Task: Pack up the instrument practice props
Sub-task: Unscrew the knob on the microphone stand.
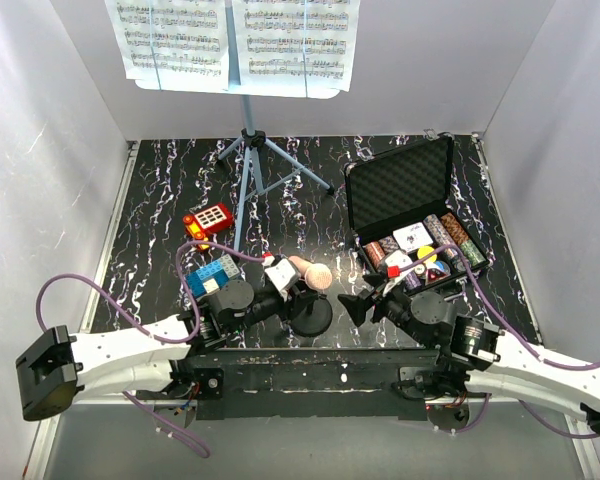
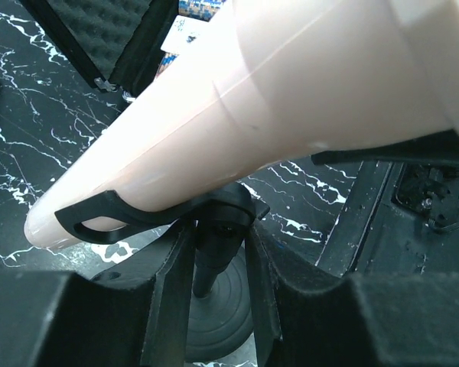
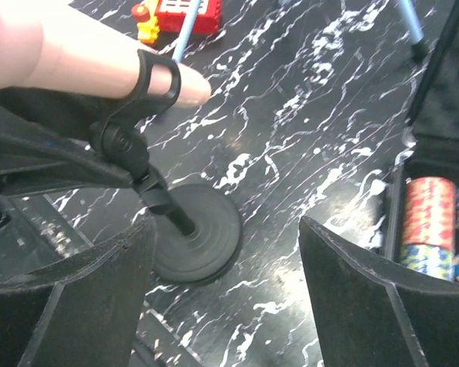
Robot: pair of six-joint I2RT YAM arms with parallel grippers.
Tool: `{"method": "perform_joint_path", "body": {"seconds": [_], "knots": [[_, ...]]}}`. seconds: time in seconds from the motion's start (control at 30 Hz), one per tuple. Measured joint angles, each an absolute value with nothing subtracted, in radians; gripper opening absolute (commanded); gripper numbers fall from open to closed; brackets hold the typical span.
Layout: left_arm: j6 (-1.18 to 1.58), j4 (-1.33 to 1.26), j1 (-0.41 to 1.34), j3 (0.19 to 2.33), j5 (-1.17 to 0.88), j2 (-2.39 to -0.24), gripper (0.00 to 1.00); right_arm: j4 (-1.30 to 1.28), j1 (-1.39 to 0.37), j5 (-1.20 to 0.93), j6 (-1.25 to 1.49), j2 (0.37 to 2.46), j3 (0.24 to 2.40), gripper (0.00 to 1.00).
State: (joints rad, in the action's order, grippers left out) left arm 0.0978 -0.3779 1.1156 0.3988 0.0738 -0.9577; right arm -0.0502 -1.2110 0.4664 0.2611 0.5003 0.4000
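The pale-headed microphone [image 1: 316, 275] lies tilted in its black clip above a round black base [image 1: 315, 316], near the table's front edge. My left gripper [image 1: 283, 290] is shut on the stand's stem just under the clip [image 2: 218, 229]; the microphone [image 2: 237, 115] fills the view above it and the base [image 2: 222, 313] shows below. My right gripper [image 1: 365, 303] stands open just right of the base [image 3: 203, 237], with its left finger beside it and only table between the jaws. The light-blue music stand [image 1: 248, 170] rises at the back, carrying white sheet-music pages [image 1: 230, 40].
An open black foam-lined case [image 1: 400, 185] with poker chips [image 3: 428, 214] sits at the right. A red toy [image 1: 208, 220] and a blue block [image 1: 212, 275] lie left of the microphone. The music stand's tripod legs spread at the back centre. White walls enclose three sides.
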Motion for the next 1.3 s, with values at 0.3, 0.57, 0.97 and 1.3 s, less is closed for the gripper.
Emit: {"method": "perform_joint_path", "body": {"seconds": [0.3,0.57,0.97,1.3], "knots": [[0.033,-0.296,1.116,0.438,0.067,-0.962,0.6,-0.035,-1.211,0.534,0.146,0.532,0.43,0.86],[0.033,-0.245,1.116,0.453,0.102,-0.978,0.78,-0.072,-1.211,0.555,0.15,0.502,0.43,0.87],[0.144,0.009,1.116,0.454,0.236,-0.695,0.98,-0.125,-1.211,0.58,0.162,0.492,0.436,0.88],[0.55,0.27,1.116,0.558,0.485,-0.755,0.98,-0.149,-1.211,0.606,0.183,0.517,0.451,0.88]]}}
